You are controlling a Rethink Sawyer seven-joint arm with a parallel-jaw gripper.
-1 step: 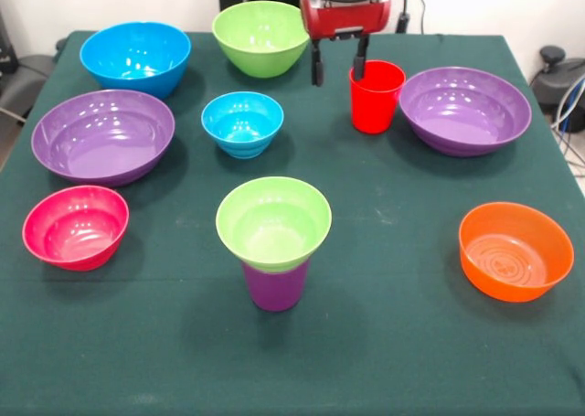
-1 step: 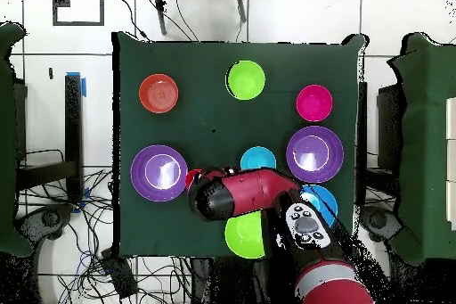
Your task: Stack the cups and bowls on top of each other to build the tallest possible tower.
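A: Gripper (image 1: 339, 70)?
B: Spread wide, hanging over the table's (image 1: 393, 343) far side. One finger (image 1: 360, 59) just at the red cup's (image 1: 376, 98) rim, the other out in clear air beside it. Nothing pinched.

A: Red cup?
B: Upright on the cloth, right below and a little to one side of the gripper, next to a wide purple bowl (image 1: 464, 111).

A: Tower (image 1: 274, 242)?
B: Near the middle front, well apart from the gripper. Small green bowl (image 1: 273, 224) seated in the purple cup (image 1: 275, 286), upright.

A: Others?
B: Scattered singly: small blue bowl (image 1: 242, 123) between tower and gripper, large green bowl (image 1: 260, 37) just beside the gripper, large blue bowl (image 1: 135, 58), second purple bowl (image 1: 102, 136), pink bowl (image 1: 76, 227), orange bowl (image 1: 515, 251).

A: From overhead?
B: Arm (image 2: 245, 193) across the red cup, only a sliver of cup visible.
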